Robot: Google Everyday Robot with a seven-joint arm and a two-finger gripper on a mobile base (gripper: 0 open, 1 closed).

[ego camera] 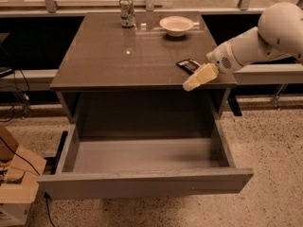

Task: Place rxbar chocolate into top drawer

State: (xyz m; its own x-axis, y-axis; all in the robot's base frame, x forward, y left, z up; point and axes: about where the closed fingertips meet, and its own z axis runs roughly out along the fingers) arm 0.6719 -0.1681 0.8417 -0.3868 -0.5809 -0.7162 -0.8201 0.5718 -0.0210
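Wide grey top drawer [142,186] is pulled out. Flat black-wrapped rxbar chocolate [188,65] isn't yet lifted off grey-brown table [109,56]. Pale gripper [199,77] is held just beside it; whether it's closed can't be told.

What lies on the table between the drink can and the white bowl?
Only bare table between can and bowl, in the camera view. The end effector hangs at its front edge, by the rxbar chocolate.
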